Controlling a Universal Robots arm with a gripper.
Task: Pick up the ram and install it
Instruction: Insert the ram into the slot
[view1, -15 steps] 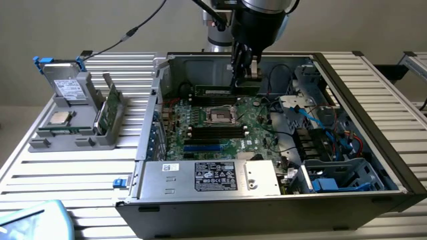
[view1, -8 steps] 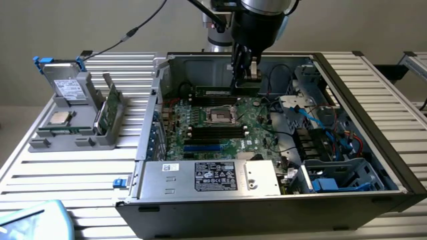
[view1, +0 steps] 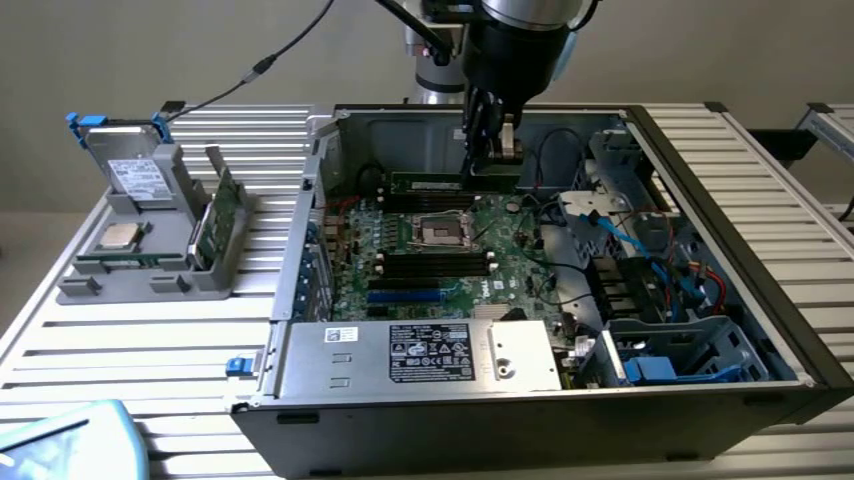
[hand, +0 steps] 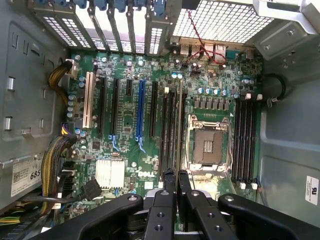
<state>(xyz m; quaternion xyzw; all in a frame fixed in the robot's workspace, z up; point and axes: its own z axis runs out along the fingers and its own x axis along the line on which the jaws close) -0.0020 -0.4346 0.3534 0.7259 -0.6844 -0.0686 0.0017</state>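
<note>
On the exterior view's left, a grey holder is resting on the slatted table, carrying a green board on edge. Further right, inside the open computer case, the gripper is hanging over the motherboard. Its fingers are nearly closed and are pinching the ram, which is held in the air above the board, roughly parallel to the memory slots beside the processor socket. It is not seated.
</note>
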